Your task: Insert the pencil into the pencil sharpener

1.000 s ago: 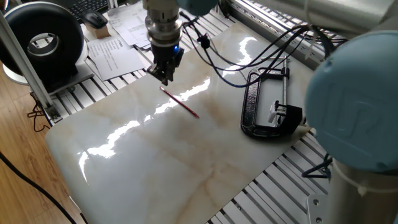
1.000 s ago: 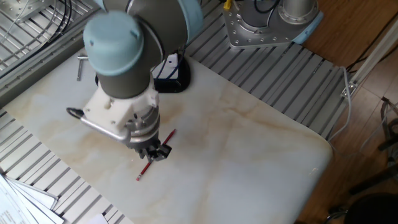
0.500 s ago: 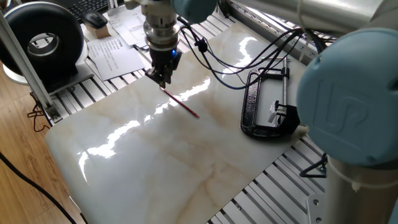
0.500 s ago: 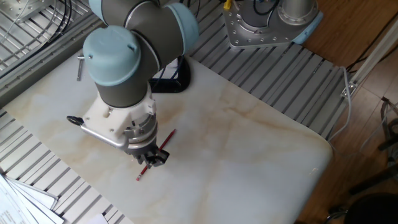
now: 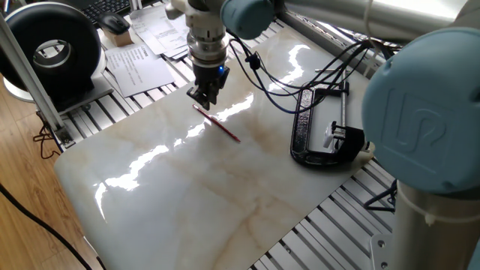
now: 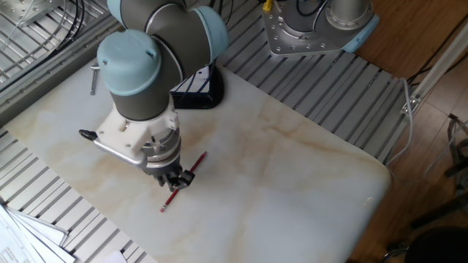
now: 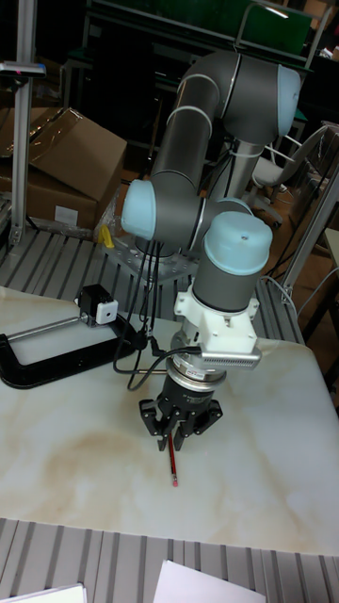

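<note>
The red pencil [image 5: 217, 124] lies flat on the marble board, also visible as the pencil [image 6: 184, 183] and the pencil [image 7: 173, 465]. My gripper [image 5: 204, 98] hangs low over its far end, fingers pointing down and open, still above the shaft; the other angles show the gripper [image 6: 176, 182] and the gripper [image 7: 180, 436]. The pencil sharpener [image 5: 342, 138], a small black block with a whitish patch, sits at the jaw of the black C-clamp [image 5: 303, 129] on the right. From the tall view the pencil sharpener [image 7: 98, 307] is at the left; in the other fixed view my arm mostly hides it.
Black cables [image 5: 277, 71] trail from the wrist across the board toward the clamp. Papers [image 5: 139, 60] and a black round device [image 5: 52, 49] lie beyond the board's left corner. Slotted aluminium rails [image 6: 329, 80] surround the marble board [image 5: 195, 202].
The gripper has shifted slightly toward the pencil and its wrist has turned. The pencil lies where it was.
</note>
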Controlling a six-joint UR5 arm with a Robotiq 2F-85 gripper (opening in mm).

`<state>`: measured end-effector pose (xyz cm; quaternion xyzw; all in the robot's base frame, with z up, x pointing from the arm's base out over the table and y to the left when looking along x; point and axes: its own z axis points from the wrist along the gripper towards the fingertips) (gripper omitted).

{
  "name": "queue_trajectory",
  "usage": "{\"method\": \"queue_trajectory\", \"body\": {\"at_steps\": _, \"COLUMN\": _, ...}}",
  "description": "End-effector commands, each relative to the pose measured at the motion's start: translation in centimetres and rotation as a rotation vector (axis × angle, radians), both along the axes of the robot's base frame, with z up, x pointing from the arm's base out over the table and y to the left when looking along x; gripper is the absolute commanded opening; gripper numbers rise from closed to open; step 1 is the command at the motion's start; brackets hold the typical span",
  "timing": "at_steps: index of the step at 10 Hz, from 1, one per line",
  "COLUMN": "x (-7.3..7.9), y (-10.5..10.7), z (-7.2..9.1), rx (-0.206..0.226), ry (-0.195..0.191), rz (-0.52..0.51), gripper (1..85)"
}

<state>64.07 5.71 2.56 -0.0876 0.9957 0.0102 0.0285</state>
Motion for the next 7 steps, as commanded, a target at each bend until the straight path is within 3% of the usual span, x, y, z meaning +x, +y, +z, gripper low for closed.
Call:
{"method": "queue_trajectory", "body": {"at_steps": 1, "x": -0.9, "y": 0.7, "z": -1.1, "rx": 0.012, "ry": -0.002, "rz": -0.045, "gripper": 29.0}}
{"method": "queue_trajectory", "body": {"at_steps": 3, "x": -0.6, "y": 0.3, "z": -1.1, "rx": -0.002, "ry": -0.024, "rz": -0.040, "gripper": 28.0}}
{"method": "queue_trajectory", "body": {"at_steps": 7, "x": -1.7, "y": 1.2, "z": -0.9, "rx": 0.020, "ry": 0.003, "rz": -0.049, "gripper": 24.7}}
